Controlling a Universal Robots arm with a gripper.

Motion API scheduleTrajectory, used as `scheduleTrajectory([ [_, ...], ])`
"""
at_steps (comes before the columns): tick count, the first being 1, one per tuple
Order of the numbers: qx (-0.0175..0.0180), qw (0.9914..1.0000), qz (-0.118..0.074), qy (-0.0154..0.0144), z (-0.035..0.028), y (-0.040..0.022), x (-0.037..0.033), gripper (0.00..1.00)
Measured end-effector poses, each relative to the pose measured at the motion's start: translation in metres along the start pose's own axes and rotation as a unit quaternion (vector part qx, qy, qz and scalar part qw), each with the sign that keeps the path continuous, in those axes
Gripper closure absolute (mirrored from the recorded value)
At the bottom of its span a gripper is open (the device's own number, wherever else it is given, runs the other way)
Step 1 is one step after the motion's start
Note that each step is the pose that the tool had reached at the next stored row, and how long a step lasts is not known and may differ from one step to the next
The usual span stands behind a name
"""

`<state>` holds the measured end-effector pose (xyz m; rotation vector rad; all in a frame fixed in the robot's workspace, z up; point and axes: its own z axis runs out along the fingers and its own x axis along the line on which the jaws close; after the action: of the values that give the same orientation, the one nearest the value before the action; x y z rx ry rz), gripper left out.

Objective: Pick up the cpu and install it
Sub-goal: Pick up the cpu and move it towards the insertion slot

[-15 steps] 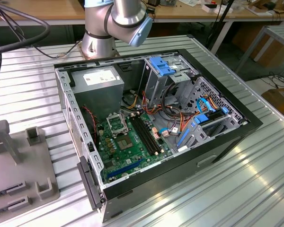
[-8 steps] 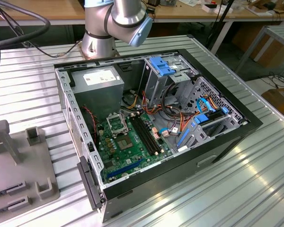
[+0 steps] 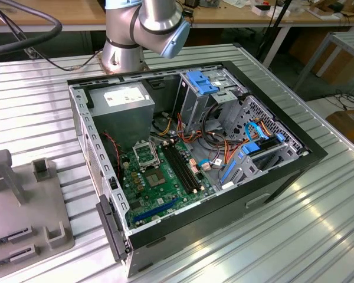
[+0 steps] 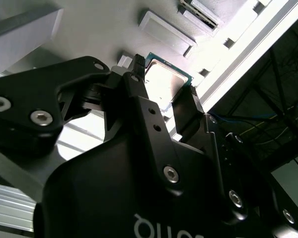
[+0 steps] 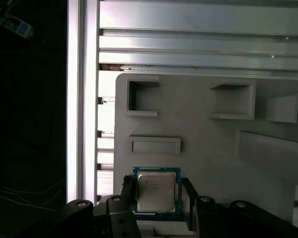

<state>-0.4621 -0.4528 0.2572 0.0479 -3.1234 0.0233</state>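
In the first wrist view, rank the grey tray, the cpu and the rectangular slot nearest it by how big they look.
1. grey tray
2. cpu, though nearer the camera
3. rectangular slot

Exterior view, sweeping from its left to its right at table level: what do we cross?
grey fixture plate → green motherboard → blue-trimmed drive cage

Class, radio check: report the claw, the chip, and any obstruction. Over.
Claw shut on chip, gripping two opposite edges. Chip over grey tray, metal face showing. Nothing in the way.
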Motion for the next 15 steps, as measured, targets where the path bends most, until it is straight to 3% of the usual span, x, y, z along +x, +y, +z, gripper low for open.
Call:
scheduleTrajectory([
  [15, -0.0001, 1.0, 0.0, 0.0, -0.0075, -0.0001, 0.0001, 0.53],
])
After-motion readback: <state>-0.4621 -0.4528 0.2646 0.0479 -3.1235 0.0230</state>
